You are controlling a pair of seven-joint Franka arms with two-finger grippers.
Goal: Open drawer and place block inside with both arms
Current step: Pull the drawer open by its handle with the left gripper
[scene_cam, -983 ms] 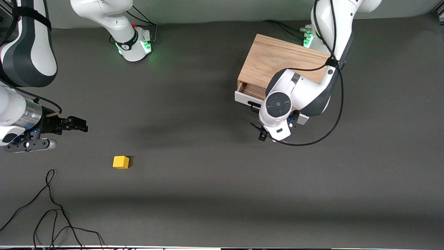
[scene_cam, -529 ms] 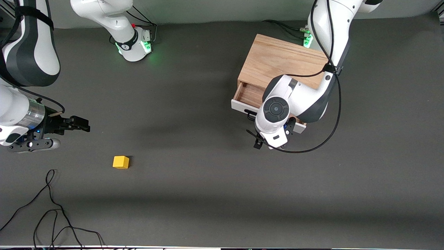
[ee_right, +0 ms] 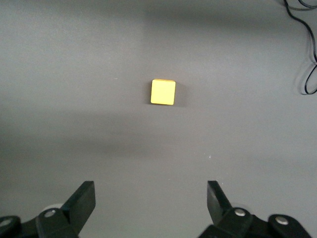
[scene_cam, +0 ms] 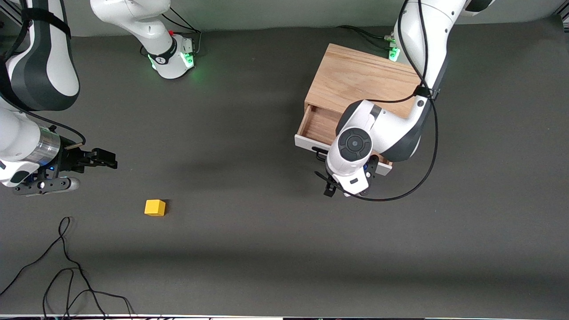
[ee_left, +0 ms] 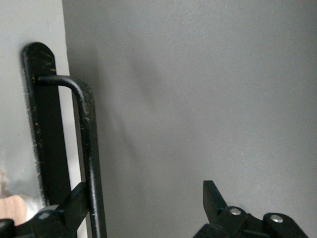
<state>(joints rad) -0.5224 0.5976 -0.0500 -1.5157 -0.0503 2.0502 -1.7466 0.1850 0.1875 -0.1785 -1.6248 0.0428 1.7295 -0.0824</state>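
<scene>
- Front view: our left claw [scene_cam: 344, 180] sits right at the drawer [scene_cam: 318, 126], part-open for the block [scene_cam: 154, 207], lying well off toward the right arm's end of the desk [scene_cam: 249, 249].
- Left wrist: fingers spread, one hooked behind the handle [ee_left: 88, 148], not clamping it.
- Right wrist: right claw [ee_right: 150, 198] released, hovering near the block, ready to grab.

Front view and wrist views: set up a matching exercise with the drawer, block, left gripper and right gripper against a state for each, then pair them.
Things:
1. drawer
2. block
3. left gripper
4. right gripper

States:
A. open, hanging over bare table near the block
B. partly pulled out of the cabinet
C. open, one finger hooked at the black handle
D. lying loose on the table

Pairs: 1-B, 2-D, 3-C, 4-A
</scene>
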